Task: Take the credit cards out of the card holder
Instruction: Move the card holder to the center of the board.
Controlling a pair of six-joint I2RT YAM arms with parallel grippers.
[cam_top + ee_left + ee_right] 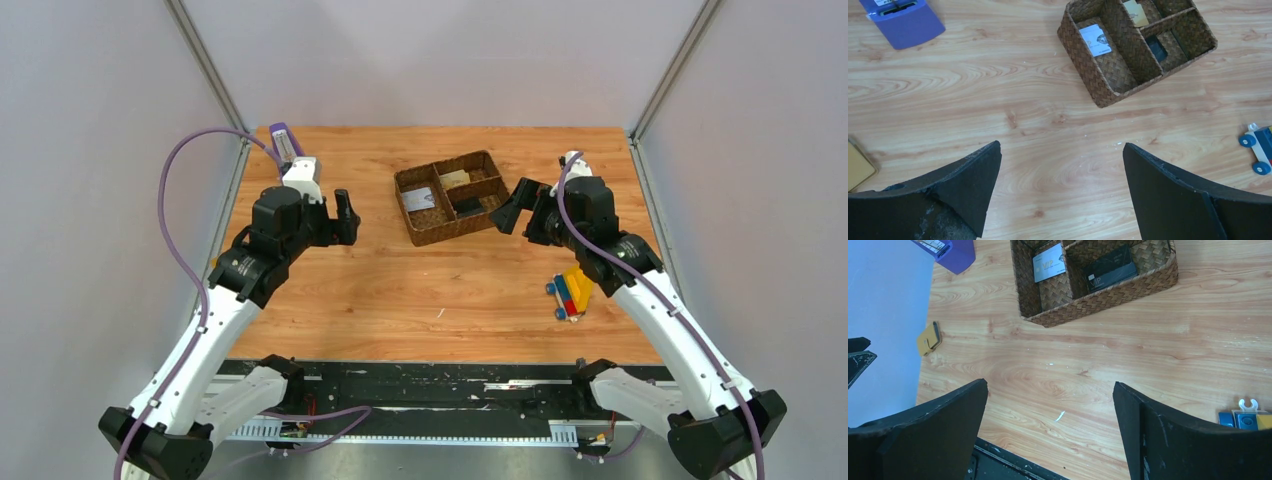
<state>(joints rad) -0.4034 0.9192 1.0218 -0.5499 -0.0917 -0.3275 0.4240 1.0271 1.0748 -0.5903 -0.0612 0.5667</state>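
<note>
The mustard-yellow card holder [929, 339] lies flat and closed near the table's left edge; its corner also shows in the left wrist view [858, 167]. In the top view my left arm hides most of it. Three cards lie in the woven tray: a white one [1094, 40], a gold one [1135, 12] and a black one [1110, 270]. My left gripper [1060, 145] hangs open over bare wood left of the tray, with nothing between its fingers. My right gripper [1050, 382] is open and empty too, just right of the tray [455, 232].
A purple box-like object [285, 140] sits at the back left corner. A small toy car [570, 293] of coloured bricks stands at the right under my right arm. Grey walls close in the table on both sides.
</note>
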